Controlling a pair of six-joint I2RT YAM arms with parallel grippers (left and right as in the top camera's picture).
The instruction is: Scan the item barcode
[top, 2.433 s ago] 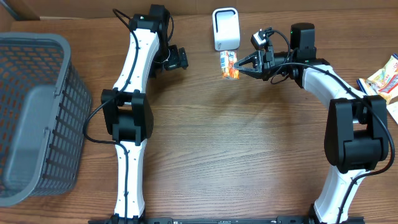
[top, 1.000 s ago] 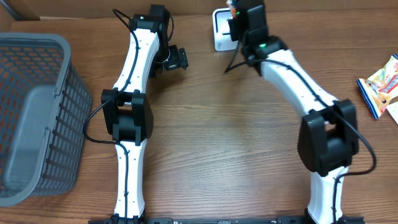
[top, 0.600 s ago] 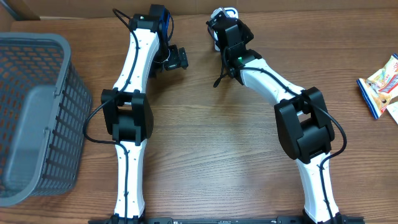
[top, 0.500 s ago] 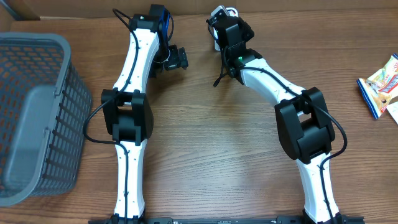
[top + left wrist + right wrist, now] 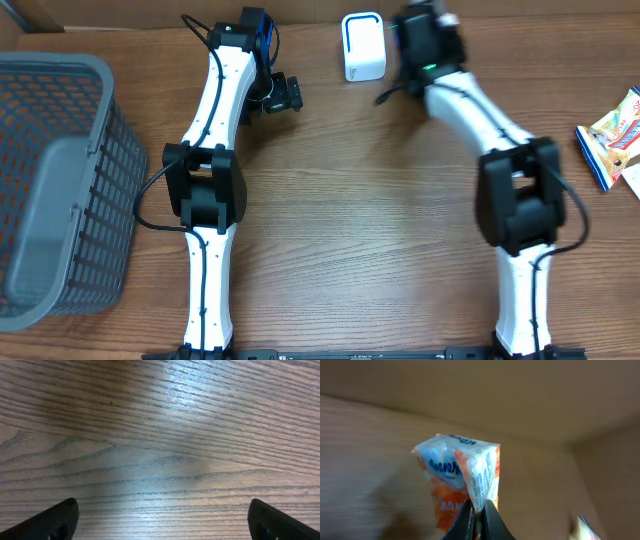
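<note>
At the back of the wooden table (image 5: 380, 250), with the grey basket (image 5: 100, 200) standing far off on the left side, your right arm (image 5: 470, 105) reaches in just right of the white scanner (image 5: 362, 47), while your left arm (image 5: 215, 120) waits well apart from it.

The packet (image 5: 460, 475), orange and white, is off the table and held up in front of the brown backdrop. The overhead view hides it under the wrist. The right gripper (image 5: 479, 510) is clenched on it, jaws nipped tight on one thin folded edge, so most of its printed face is bare. The left gripper (image 5: 161, 515) hangs released over bare wood, fingers spread wide and holding nothing.

Judge the packet as light, soft and crinkly. Its film looks slick, so it will likely flop, twist or slide in a loose pinch, and a hard squeeze on the body could crease the print. The sealed edge you have is the sensible place to hold it. The barcode itself cannot be made out. Spare packets (image 5: 615, 130) lie at the right edge.
</note>
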